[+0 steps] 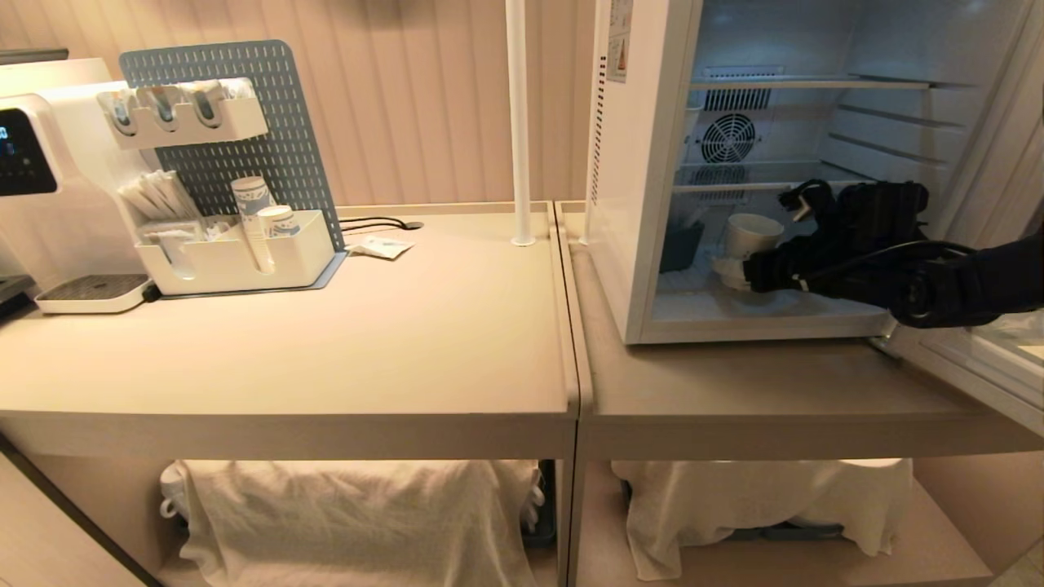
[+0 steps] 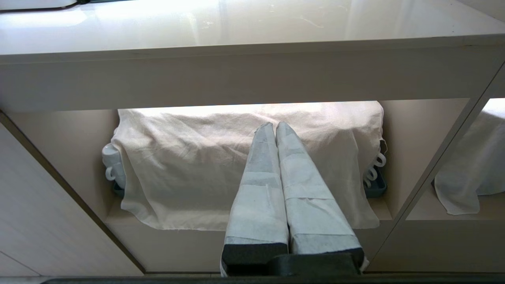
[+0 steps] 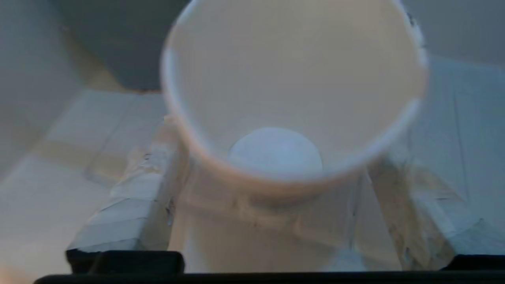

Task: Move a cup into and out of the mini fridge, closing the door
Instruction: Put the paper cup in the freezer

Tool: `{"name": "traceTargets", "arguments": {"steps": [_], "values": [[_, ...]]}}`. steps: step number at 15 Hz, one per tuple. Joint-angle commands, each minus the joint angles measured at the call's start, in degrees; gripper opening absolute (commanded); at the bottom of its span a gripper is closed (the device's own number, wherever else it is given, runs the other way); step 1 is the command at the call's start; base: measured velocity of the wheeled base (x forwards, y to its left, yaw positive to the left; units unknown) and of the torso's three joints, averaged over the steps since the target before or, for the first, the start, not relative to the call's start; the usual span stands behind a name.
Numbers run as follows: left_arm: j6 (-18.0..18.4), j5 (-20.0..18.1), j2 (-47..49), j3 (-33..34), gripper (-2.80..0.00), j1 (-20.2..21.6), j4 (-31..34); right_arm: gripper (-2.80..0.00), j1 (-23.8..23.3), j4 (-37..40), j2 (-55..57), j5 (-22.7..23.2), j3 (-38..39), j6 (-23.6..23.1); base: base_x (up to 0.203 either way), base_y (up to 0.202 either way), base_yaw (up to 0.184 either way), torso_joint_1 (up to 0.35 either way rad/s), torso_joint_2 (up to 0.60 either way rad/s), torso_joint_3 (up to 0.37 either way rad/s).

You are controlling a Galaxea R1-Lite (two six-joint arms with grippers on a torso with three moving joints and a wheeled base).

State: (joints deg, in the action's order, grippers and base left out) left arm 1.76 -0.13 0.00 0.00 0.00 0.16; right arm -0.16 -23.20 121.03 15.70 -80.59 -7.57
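- The cup (image 1: 752, 236) stands upright on the floor of the mini fridge (image 1: 644, 244), its mouth facing up and its long axis vertical; seen from the right wrist view it is empty, with the round bottom showing (image 3: 276, 152)
- No print or pattern can be made out on the side of the cup that shows, and nothing can be read on it
- A small sticker with a red mark (image 1: 619, 41) sits high on the fridge's outer left wall; its writing is too small to read
- The right gripper (image 1: 746, 273) reaches into the fridge from the right, low beside the cup's base; its taped fingers (image 3: 130, 205) stand spread wide on either side of the cup with gaps between them and its wall, so they do not seem to clamp it
- The door (image 1: 979, 367) is swung open at the right, only its lower edge in sight
- Inside the fridge are clear shelves and a round fan grille (image 1: 727, 137) on the back wall, with a dark small bin (image 1: 681, 244) just left of the cup
- The left gripper (image 2: 275, 128) hangs parked below the counter edge, fingers pressed together and holding nothing, in front of a white cloth (image 2: 189, 165) draped over mugs on the lower shelf
- On the left counter a coffee machine (image 1: 33, 163) with a black screen stands beside a pegboard organiser (image 1: 245, 244) that holds stacked paper cups (image 1: 251, 200)
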Motion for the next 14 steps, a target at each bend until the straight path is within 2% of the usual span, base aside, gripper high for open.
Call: {"name": "traceTargets", "arguments": {"steps": [1,5,8,9,14], "values": [[0.0,0.0,0.0,0.0,-2.80,0.0,0.0,0.00,-0.4,4.4,-5.8,0.3,2.1,0.0,0.000,0.000,0.000,0.000,0.00,0.000],[0.0,0.0,0.0,0.0,-2.80,0.0,0.0,0.00,-2.1,15.5,-15.8,1.3,8.8,-0.2,0.000,0.000,0.000,0.000,0.00,0.000],[0.0,0.0,0.0,0.0,-2.80,0.0,0.0,0.00,-2.7,19.7,-24.2,1.5,13.5,0.1,0.000,0.000,0.000,0.000,0.00,0.000],[0.0,0.0,0.0,0.0,-2.80,0.0,0.0,-2.80,-2.8,21.2,-27.5,2.2,14.6,0.4,0.000,0.000,0.000,0.000,0.00,0.000],[0.0,0.0,0.0,0.0,-2.80,0.0,0.0,-2.80,-2.6,36.2,-40.3,4.9,15.5,-0.8,0.000,0.000,0.000,0.000,0.00,0.000]]}}
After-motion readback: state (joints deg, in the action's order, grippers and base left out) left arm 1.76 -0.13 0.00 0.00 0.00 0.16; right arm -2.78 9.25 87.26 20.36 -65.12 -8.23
